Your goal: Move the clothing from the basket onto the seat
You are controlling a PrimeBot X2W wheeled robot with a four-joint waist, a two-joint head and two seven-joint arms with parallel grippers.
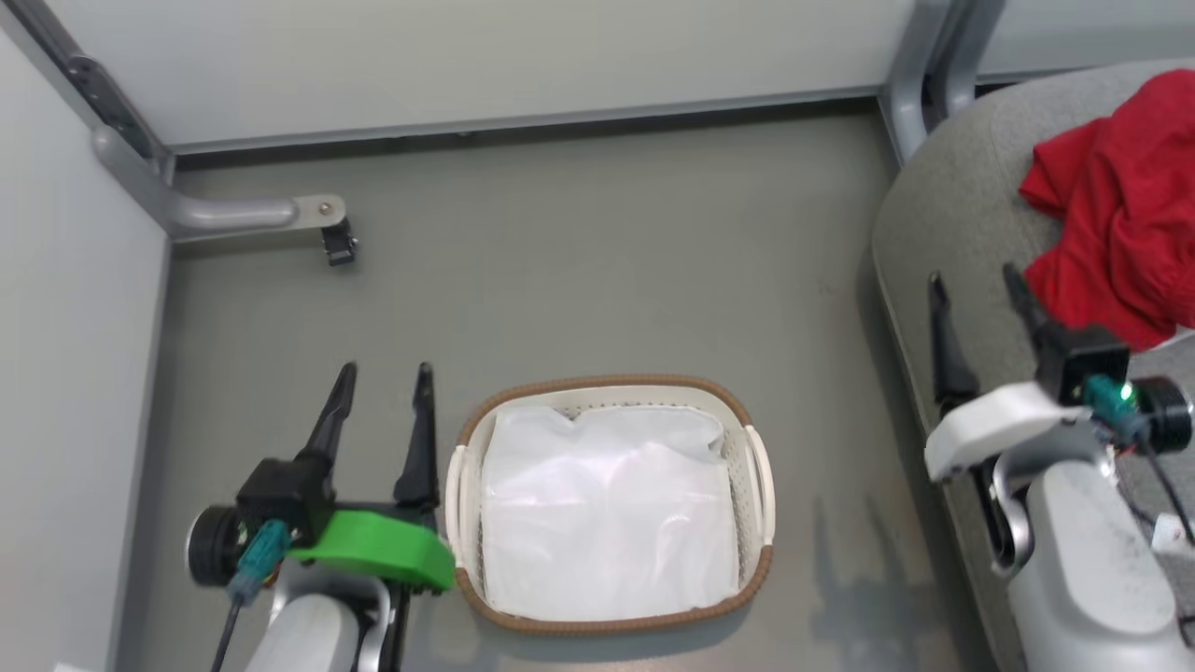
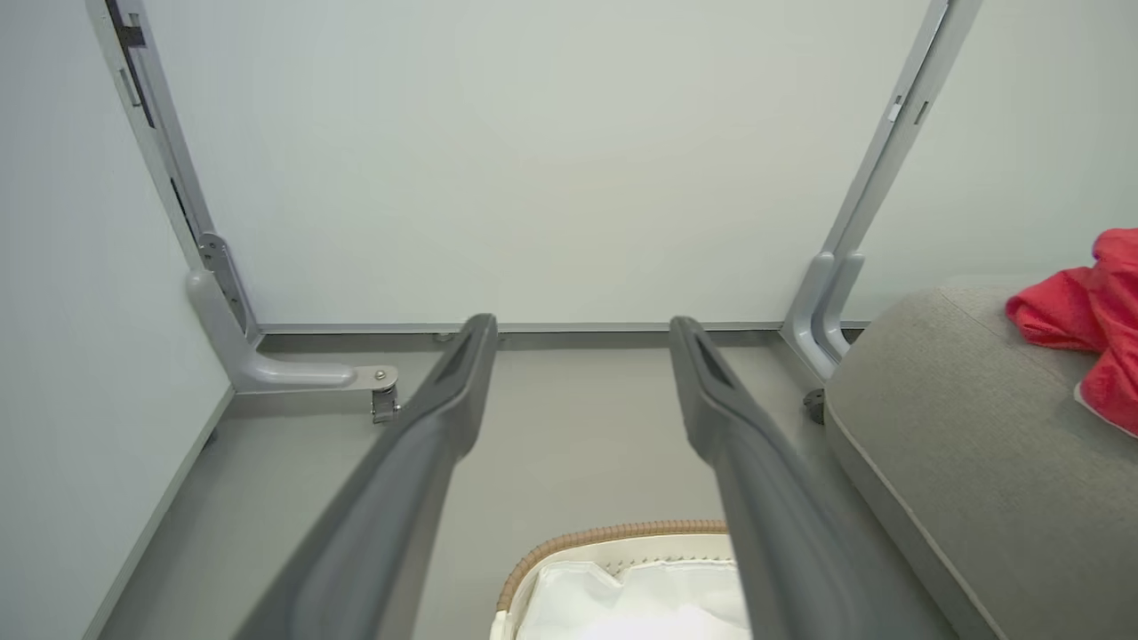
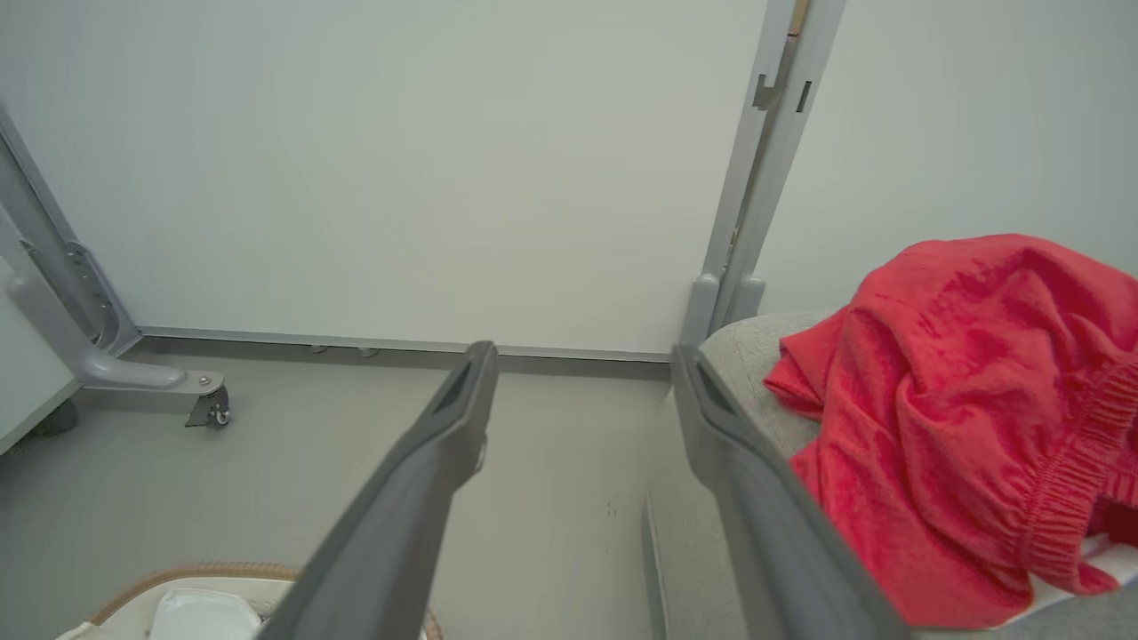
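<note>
Nearest, left claw (image 1: 386, 371) and right claw (image 1: 972, 275) gape empty; basket (image 1: 607, 383) at 6 holds only liner (image 1: 607, 513); clothing (image 1: 1120, 215) on seat (image 1: 943, 205) at 2: seemingly done

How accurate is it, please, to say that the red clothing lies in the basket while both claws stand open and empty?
Not quite: the head view shows the clothing on the grey seat, not in the basket, where a white liner lies. The left claw and right claw do stand open and empty.
</note>
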